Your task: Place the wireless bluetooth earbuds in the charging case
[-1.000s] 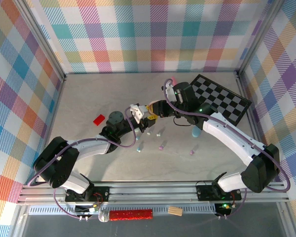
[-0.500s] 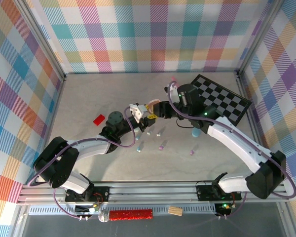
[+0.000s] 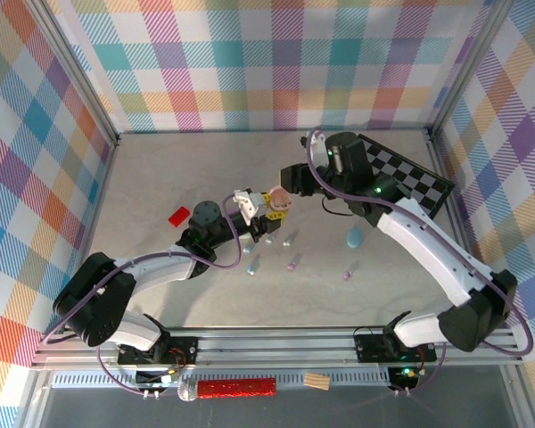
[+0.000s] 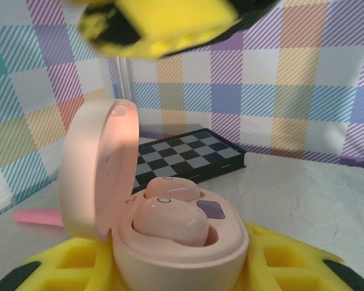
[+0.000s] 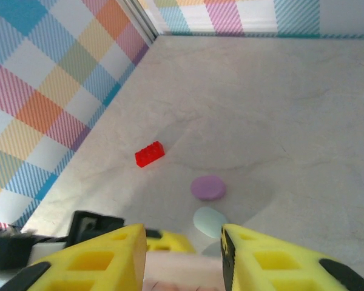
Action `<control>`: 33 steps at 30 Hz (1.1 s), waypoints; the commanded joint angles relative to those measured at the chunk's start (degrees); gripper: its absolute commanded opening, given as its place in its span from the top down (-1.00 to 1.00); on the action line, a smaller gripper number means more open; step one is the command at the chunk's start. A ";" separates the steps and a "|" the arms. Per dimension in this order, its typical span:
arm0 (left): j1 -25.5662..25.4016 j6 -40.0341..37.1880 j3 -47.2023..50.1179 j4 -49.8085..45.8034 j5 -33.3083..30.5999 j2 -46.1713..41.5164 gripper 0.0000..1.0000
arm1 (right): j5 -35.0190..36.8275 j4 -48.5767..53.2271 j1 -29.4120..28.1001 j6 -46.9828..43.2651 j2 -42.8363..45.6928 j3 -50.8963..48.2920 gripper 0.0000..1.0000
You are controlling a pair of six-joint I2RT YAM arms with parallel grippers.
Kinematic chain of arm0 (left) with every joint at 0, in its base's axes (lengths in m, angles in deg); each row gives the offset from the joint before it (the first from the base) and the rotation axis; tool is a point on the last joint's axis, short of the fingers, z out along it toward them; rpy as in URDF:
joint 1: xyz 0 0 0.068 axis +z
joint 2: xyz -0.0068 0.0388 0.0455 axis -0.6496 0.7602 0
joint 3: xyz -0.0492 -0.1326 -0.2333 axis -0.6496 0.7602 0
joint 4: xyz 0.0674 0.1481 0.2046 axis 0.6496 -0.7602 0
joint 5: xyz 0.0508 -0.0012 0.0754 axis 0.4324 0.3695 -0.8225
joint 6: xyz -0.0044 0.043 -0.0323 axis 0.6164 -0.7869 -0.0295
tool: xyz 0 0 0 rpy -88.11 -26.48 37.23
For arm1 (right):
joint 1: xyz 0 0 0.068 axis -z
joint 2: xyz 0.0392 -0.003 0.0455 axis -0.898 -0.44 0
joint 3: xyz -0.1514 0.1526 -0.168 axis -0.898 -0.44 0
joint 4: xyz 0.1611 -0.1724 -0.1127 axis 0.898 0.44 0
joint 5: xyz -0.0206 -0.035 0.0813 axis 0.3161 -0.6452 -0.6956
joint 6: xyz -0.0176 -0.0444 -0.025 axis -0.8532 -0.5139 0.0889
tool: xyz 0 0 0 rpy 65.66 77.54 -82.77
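Far left on the surface (image 3: 143, 178) there's a red brick (image 3: 178, 215) sitting by itself. Moving right, the left gripper (image 3: 267, 209) is clamped around the base of the pink charging case (image 4: 182, 248) — lid (image 4: 100, 176) flipped up on the case's left side, two pink earbuds (image 4: 170, 221) already sitting in the wells. On the surface nearer the arm bases are some loose earbuds: a blue one (image 3: 251, 265), a purple one (image 3: 292, 263), then another purple one (image 3: 348, 274) further right. The right gripper (image 5: 183, 242) hangs just over the case with its jaws apart, gripping nothing. Right of that — a light blue case (image 3: 355, 236) lying on the surface, and a checkerboard (image 3: 401, 174) by the far right corner.
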 commanded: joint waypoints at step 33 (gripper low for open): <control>-0.36 11.35 -1.12 18.34 0.22 0.81 0.24 | -47.22 -31.94 12.30 35.61 3.72 -18.04 -0.45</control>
